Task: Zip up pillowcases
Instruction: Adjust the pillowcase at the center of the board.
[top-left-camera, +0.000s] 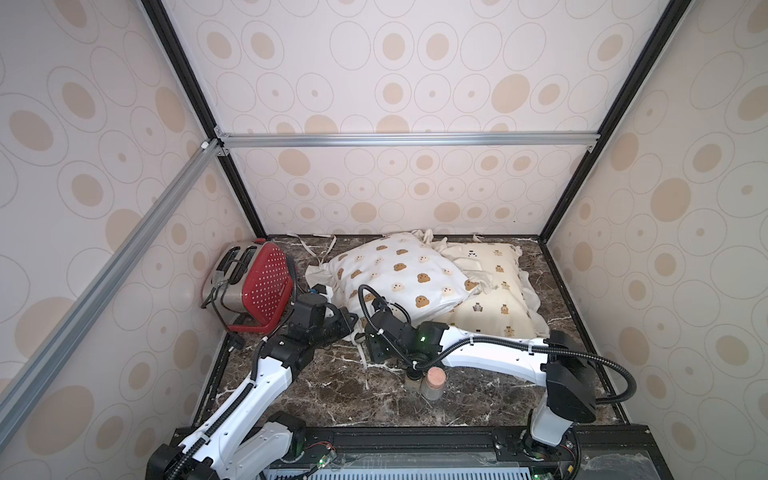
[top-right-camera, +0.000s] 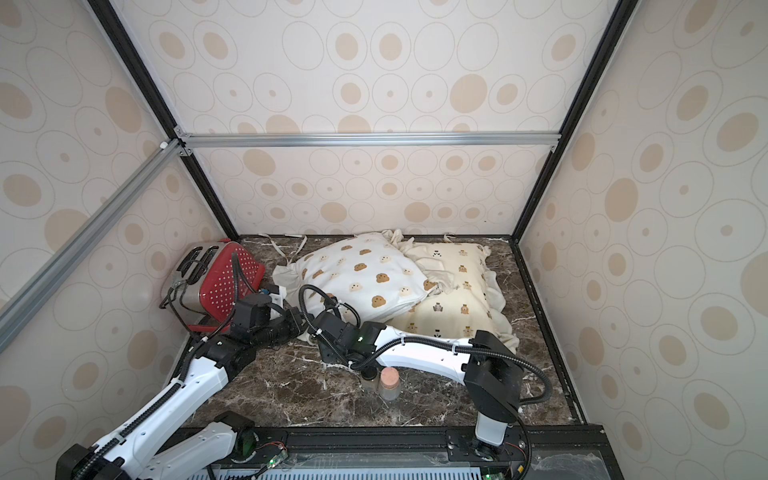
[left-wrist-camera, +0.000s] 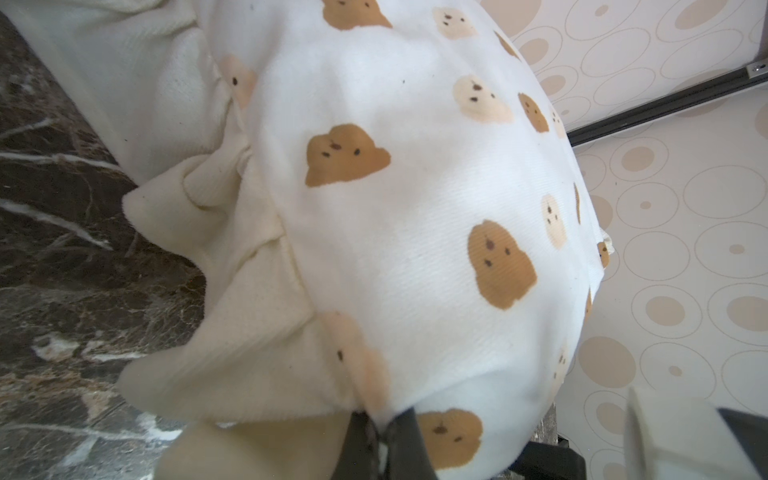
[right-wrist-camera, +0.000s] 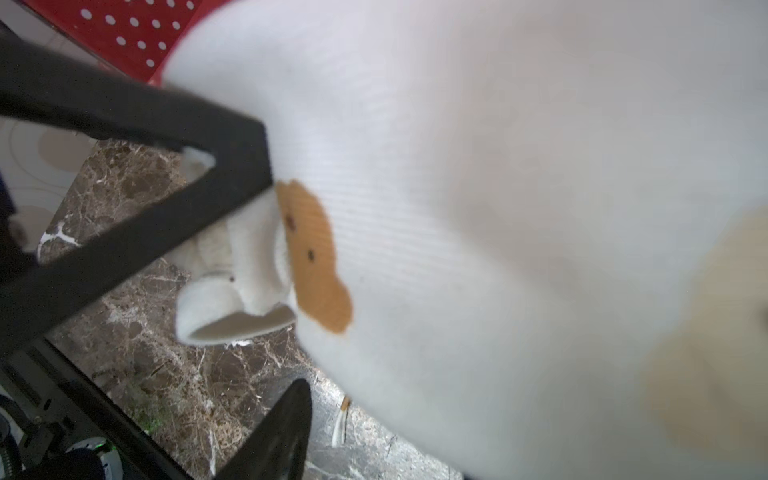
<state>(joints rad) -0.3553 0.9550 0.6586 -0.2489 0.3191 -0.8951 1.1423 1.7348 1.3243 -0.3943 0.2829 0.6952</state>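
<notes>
A cork-topped jar (top-left-camera: 434, 383) is seen lower centre on the marble table (top-left-camera: 332, 399) in both top views. Just behind it, the left gripper (left-wrist-camera: 380, 442) is pinched tight on the ruffled near edge of the white pillowcase (top-left-camera: 399, 274). The right gripper (right-wrist-camera: 282, 282) is held partly apart with ruffle between its fingers, nothing clamped. The white pillowcase is laid centre frame, overlapping the cream-yellow pillowcase (top-left-camera: 494, 299) to its right. The red dotted toaster (top-left-camera: 259, 286) is seen mid-left by the wall.

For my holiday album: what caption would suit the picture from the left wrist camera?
The left hand pinches the edge of a white bear-face pillow over a marble table.
</notes>
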